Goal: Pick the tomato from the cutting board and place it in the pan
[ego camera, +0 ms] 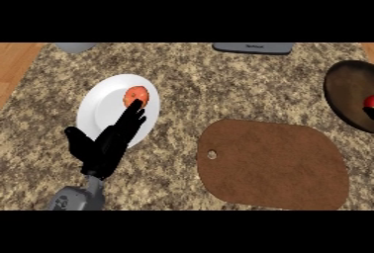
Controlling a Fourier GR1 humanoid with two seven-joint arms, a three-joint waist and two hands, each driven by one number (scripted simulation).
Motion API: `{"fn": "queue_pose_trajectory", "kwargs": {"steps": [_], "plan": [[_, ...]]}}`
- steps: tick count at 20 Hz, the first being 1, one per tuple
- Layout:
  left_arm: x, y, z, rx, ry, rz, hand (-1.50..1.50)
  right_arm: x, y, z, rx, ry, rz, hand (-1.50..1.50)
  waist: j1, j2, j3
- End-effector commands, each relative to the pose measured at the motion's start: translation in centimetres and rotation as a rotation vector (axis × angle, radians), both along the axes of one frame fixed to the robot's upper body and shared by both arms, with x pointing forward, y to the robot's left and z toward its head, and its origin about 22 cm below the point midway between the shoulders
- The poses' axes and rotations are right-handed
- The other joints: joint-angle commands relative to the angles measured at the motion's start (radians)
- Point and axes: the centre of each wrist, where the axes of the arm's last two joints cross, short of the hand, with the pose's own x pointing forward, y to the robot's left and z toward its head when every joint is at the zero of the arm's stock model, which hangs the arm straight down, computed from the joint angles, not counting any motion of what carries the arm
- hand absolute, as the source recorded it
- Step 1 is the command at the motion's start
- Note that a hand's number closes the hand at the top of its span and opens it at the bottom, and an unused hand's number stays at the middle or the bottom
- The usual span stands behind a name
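An orange-red fruit sits on a white plate point(99, 106) at ten o'clock on the speckled surface point(219, 89), not on the brown cutting board point(274, 165) at four o'clock. The left hand point(110, 141) reaches over the plate, fingers point(133, 114) straight and released, tips touching the fruit. A dark pan point(347, 94) at three o'clock holds the red tomato point(369, 102) at the frame's edge.

The left hand point(110, 141) extends over the white plate point(99, 106), straight fingertips touching the orange-red fruit lying on it. The brown cutting board point(274, 165) lies bare. The dark pan point(350, 94) sits at the right edge.
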Motion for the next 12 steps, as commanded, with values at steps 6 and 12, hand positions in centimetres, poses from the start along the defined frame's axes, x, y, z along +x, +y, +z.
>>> {"fn": "queue_pose_trajectory", "kwargs": {"steps": [6, 12], "plan": [[0.0, 0.9, 0.0, -0.004, 0.007, 0.036, 0.0, 1.3, 0.6, 1.7, 0.145, -0.389, 0.062, -1.5, -0.024, -0.007, 0.005], [-0.7, 0.4, -0.6, 0.003, 0.017, 0.028, 0.0, -1.2, -2.0, 0.8, 0.355, -0.517, 0.118, -1.5, -0.035, -0.014, -0.001]]}}
